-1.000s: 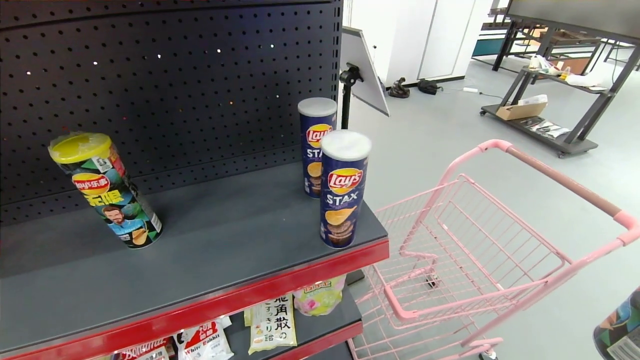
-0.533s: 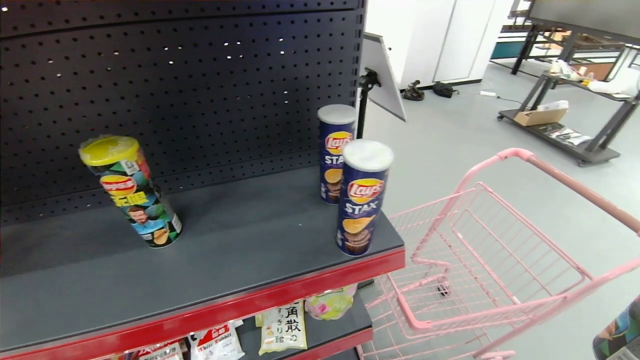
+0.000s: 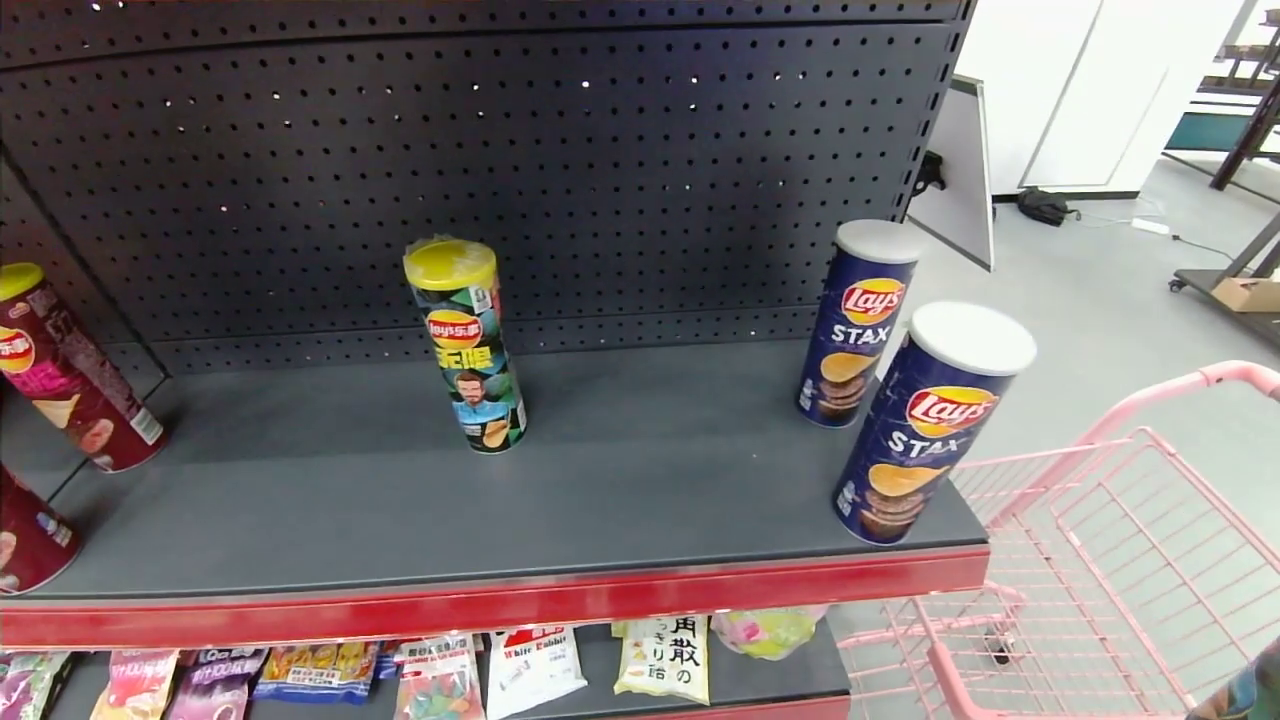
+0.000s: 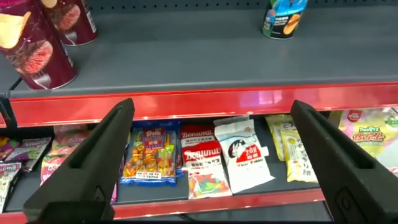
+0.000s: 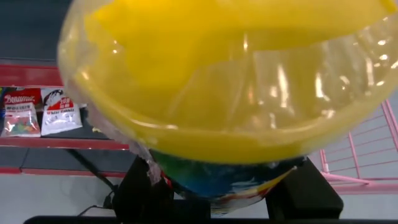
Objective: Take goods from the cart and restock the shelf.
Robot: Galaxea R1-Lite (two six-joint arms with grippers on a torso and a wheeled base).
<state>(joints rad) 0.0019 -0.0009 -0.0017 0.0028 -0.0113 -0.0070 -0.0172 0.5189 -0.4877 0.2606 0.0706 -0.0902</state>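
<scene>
Your right gripper had jaws pinching a yellow-lidded can near the shelf. Your left gripper sat before the shelf, jaws spread.

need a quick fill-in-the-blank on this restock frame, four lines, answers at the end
1. The right gripper is shut on a can whose lid is ___.
2. The left gripper is ___ and holds nothing.
3. The number of blue cans standing on the shelf is ___.
4. The wire cart beside the shelf is ___ in colour.
Missing words: yellow; open; two; pink.
</scene>
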